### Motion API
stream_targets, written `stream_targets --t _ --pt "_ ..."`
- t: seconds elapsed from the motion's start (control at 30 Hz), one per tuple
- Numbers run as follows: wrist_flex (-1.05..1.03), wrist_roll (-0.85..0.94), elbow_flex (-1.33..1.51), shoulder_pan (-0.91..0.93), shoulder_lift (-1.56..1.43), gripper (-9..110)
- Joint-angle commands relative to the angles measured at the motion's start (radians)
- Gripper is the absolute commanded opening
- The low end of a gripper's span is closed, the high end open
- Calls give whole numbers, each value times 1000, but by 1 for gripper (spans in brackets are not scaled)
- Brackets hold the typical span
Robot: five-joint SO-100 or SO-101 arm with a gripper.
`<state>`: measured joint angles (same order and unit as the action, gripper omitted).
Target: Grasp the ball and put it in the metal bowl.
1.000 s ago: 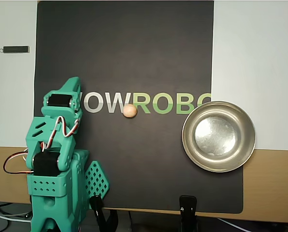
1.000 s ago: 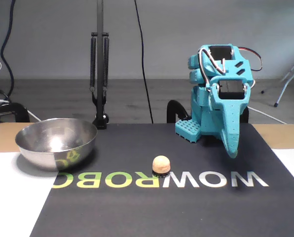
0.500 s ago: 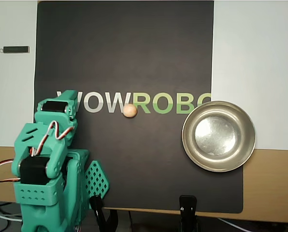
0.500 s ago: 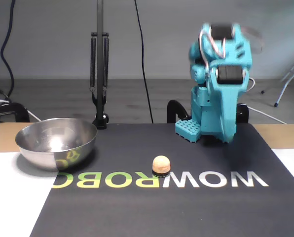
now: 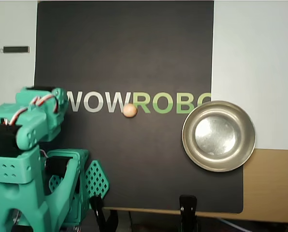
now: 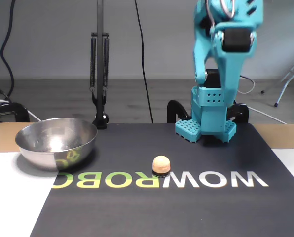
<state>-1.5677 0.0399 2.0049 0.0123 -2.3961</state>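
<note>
1. My end effector is not clearly visible in either view. The teal 3D-printed plastic arm (image 6: 226, 64) is raised above its base, and its tip is cropped or hidden, so I cannot tell whether the end effector is released or clenched. It holds nothing that I can see.
2. The small smooth peach-tan ball (image 5: 129, 110) sits on the black mat with printed lettering (image 5: 124, 53), between the white W and the green R. In the fixed view it (image 6: 161, 163) seems to rest on a small dark ring, well apart from my arm.
3. I judge the ball light, rigid and rather slippery. It would roll or squirt out if pinched off-centre.
4. I should take hold across its widest middle, fingers on opposite sides, closing gently and level.
5. A sphere has no long axis and points nowhere, so any approach angle serves equally. Only centring matters.
6. The wide shallow shiny metal bowl (image 5: 219, 136) stands empty at the mat's edge, to the ball's right in the overhead view and well apart from it. Its broad mouth makes the drop forgiving.
</note>
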Motion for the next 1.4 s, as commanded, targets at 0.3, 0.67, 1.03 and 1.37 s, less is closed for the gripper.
stream_targets --t 0.3,0.67,1.03,1.37 --pt "-109 46 -322 5 380 0" --pt "-109 327 -333 43 560 0" --pt "-109 738 -321 110 558 0" --pt "-109 1091 -308 158 565 0"
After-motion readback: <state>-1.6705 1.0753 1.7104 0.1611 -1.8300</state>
